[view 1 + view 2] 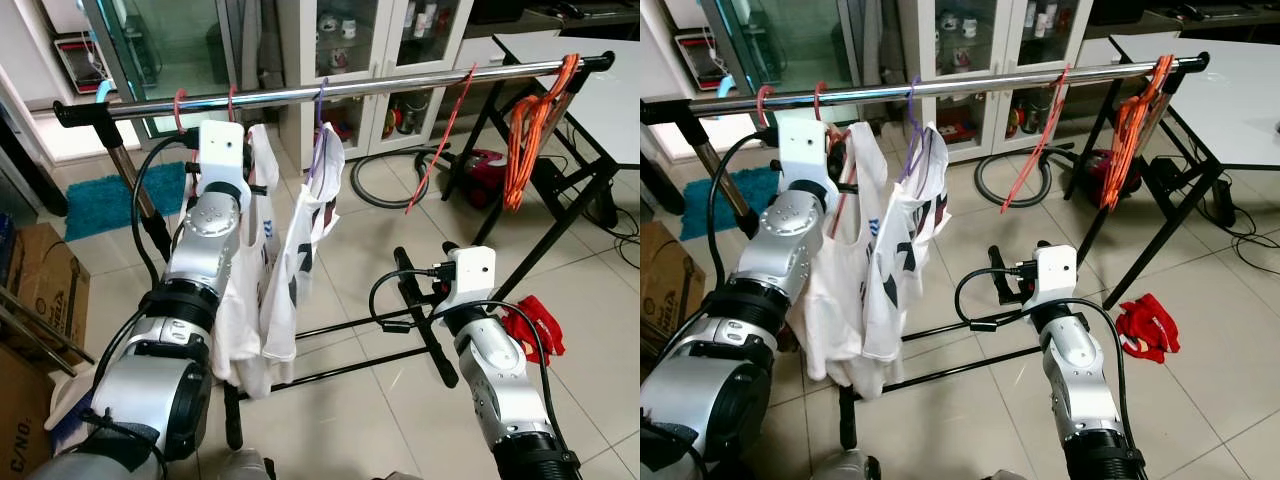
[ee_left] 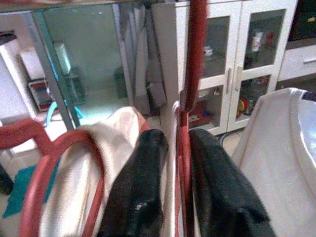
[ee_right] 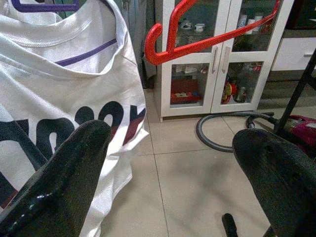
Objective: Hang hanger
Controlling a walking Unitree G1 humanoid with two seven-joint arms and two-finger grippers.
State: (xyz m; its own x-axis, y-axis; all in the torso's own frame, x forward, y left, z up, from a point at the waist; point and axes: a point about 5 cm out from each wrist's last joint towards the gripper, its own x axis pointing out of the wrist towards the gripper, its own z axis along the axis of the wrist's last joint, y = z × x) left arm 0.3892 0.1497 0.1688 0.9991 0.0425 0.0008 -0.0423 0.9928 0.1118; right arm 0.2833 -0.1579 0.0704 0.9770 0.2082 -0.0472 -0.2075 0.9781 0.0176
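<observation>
My left gripper [image 2: 173, 136] is raised just under the chrome rail [image 1: 400, 82], shut on the stem of a red hanger [image 2: 190, 74] that carries a white shirt [image 1: 235, 330]. Two red hooks [image 1: 180, 100] sit over the rail right above it. To its right a second white printed shirt [image 1: 305, 230] hangs on a purple hanger [image 1: 320, 100]. An empty red hanger [image 1: 445, 140] dangles askew further right, and a bunch of orange hangers [image 1: 535, 120] hangs near the rail's right end. My right gripper [image 1: 425, 262] is held low with nothing in it, open [image 3: 170, 138].
The rack's lower bars [image 1: 350, 325] cross the tiled floor below my arms. A red cloth [image 1: 530, 325] lies on the floor at right. Behind are a vacuum hose [image 1: 385, 190], a glass-door cabinet [image 1: 370, 40] and a white table [image 1: 600, 90]. A cardboard box [image 1: 40, 265] stands at left.
</observation>
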